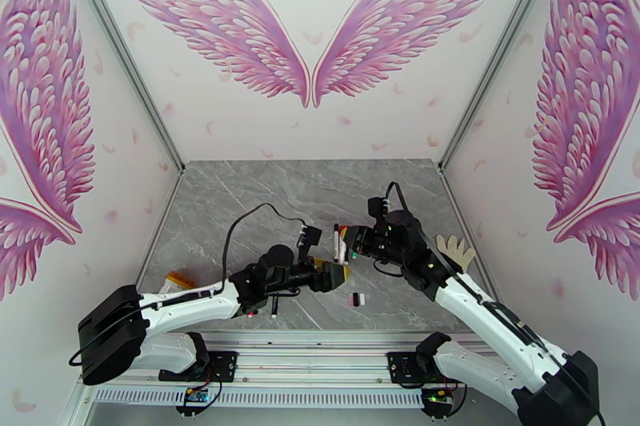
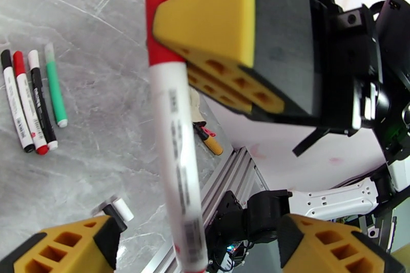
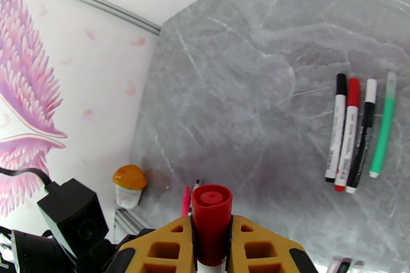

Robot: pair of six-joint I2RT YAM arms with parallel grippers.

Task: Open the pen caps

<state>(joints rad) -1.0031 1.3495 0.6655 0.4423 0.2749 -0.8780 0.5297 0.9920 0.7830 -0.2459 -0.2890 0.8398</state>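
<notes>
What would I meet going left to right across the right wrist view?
Orange-topped object → red cap clamped in the right gripper → black-capped white pen → red-capped white pen → white-capped black pen → green pen.

This is a robot lab cell dressed as a photo booth. White walls (image 1: 312, 132) printed with pink wings (image 1: 224, 28) box in a grey marble-look table (image 1: 264, 188) ahead of and beside the left gripper (image 1: 340, 274). Metal strips (image 1: 119, 52) run up the corners. Behind the gripper, an aluminium rail (image 1: 320, 337) carries the bolted arm bases (image 1: 200, 360), and a bare cable (image 1: 258, 207) loops just above it.
</notes>
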